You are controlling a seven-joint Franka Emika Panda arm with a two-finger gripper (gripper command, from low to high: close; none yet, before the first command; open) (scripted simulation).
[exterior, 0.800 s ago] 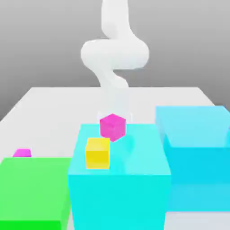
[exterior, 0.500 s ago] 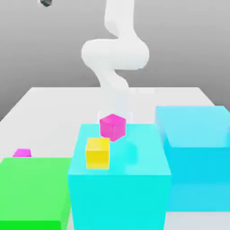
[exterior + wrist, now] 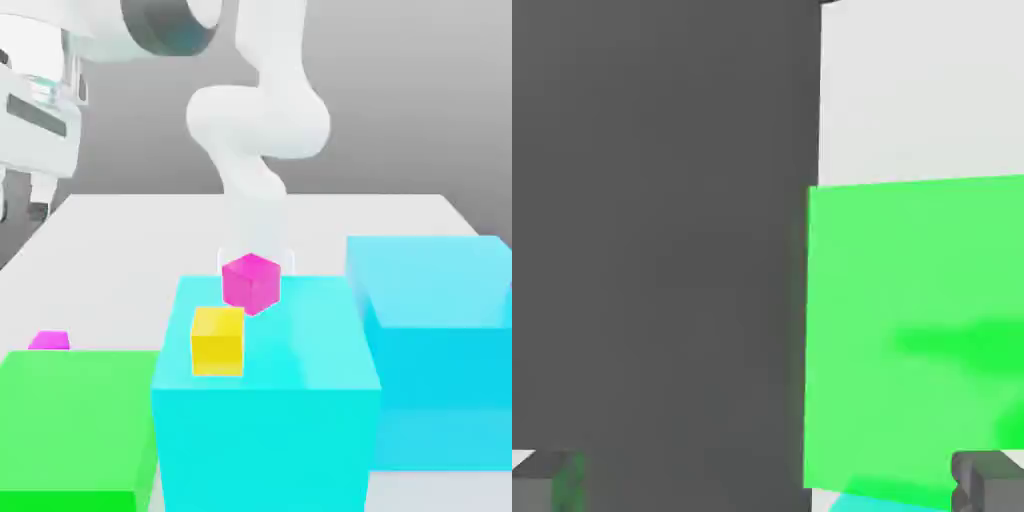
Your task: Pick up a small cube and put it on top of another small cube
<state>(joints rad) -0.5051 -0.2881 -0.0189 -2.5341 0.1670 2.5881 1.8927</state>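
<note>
Two fingers wide apart and empty, the white robot gripper (image 3: 22, 198) has swung into sight; the tiny glossy magenta cube (image 3: 49, 341), lower than it, remains ungrasped, so picking presumably comes first.

Yellow cube (image 3: 218, 342) and larger magenta cube (image 3: 251, 284) on cyan block (image 3: 268, 430); small magenta cube (image 3: 50, 340) partly hidden behind green block (image 3: 75, 420).

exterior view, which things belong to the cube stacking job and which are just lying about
Job:
- gripper, open
- small magenta cube behind the green block, likely
- its partner: can't tell, perhaps yellow cube or larger magenta cube

Lying about:
- green block
- cyan block
- blue block
</note>
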